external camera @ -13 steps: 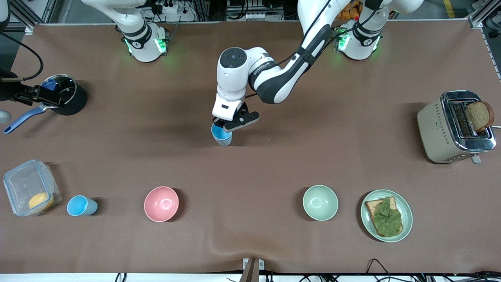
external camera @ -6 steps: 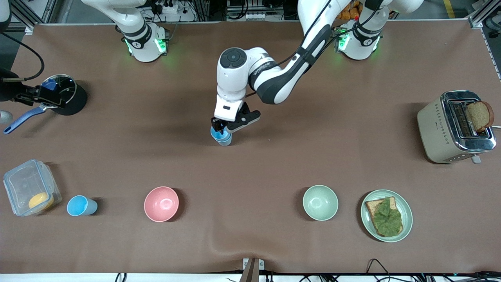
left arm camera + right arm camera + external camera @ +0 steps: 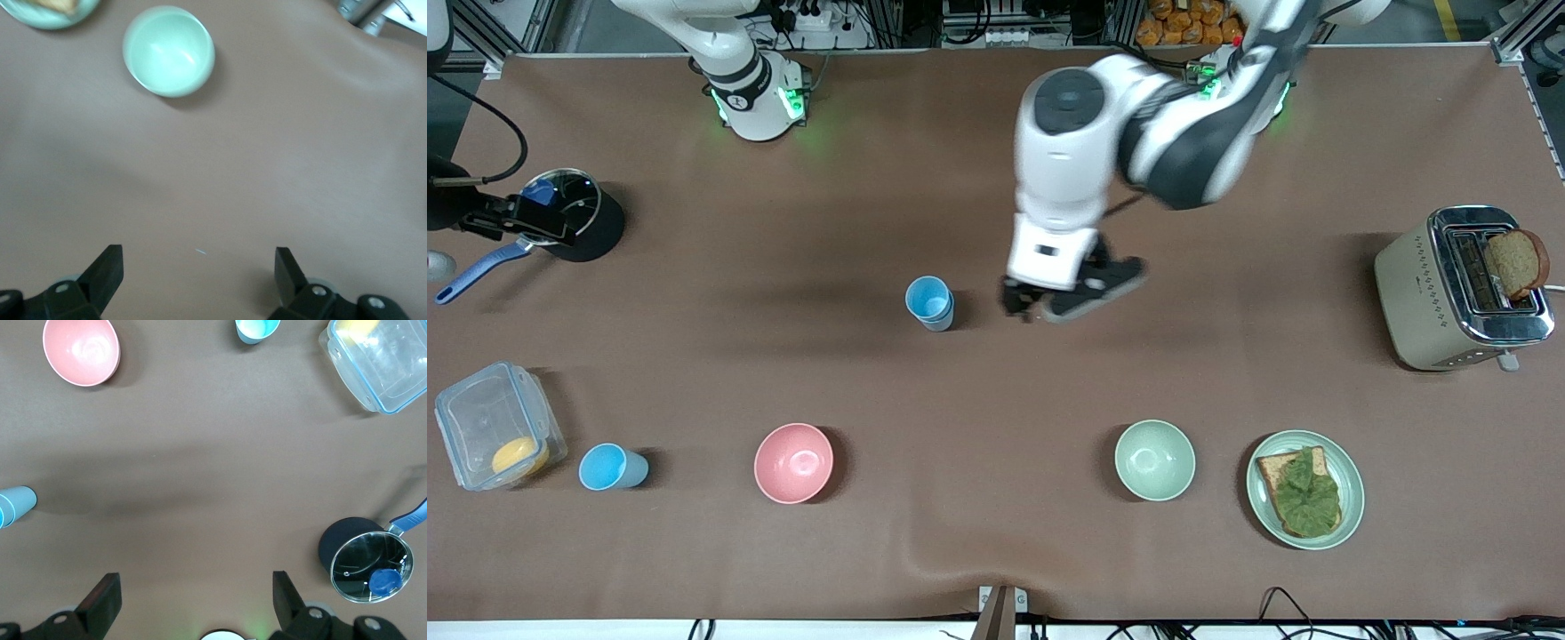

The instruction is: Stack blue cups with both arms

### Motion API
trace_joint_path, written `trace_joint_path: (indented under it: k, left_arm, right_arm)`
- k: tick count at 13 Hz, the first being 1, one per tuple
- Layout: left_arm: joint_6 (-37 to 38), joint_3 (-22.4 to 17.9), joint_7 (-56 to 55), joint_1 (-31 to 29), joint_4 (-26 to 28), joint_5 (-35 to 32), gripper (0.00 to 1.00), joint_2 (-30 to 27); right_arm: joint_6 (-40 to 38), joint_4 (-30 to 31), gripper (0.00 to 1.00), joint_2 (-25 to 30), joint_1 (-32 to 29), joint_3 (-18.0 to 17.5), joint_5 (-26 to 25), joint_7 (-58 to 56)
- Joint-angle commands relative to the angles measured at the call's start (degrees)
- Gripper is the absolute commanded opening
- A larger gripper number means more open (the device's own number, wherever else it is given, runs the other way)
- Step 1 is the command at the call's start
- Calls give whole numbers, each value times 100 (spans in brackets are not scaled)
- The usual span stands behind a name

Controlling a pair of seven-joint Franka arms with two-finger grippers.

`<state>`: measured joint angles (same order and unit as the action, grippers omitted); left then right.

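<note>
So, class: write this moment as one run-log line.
left gripper: open, over table | stacked cups: mid-table | lone cup: by box | right gripper: open, waiting

Left arm (image 3: 1183,133) reaches out from its base at table's top edge, elbow bent, wrist pointing down; left gripper (image 3: 1069,300) hangs over bare tabletop near table's middle, fingers (image 3: 107,270) spread wide, nothing btwn them; right arm (image 3: 729,53) waits, upper part out of front view, base, lower link & gripper showing; right gripper (image 3: 193,603) seen at far left of front view, high over table, fingers (image 3: 103,597) apart, empty.
</note>
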<state>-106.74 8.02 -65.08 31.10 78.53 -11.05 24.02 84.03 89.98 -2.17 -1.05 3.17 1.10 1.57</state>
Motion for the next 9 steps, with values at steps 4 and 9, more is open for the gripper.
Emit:
trace_joint_path:
  k: [4, 9]
  left_arm:
    - [409, 139, 2795, -1385, 399, 6, 100, -818]
    - [733, 147, 4966, -2502, 391, 603, 100, -1188]
  right_arm:
    - [17, 63, 100, 41, -141, -106, -67, -95]
    - [8, 63, 100, 41, -141, -106, -66, -95]
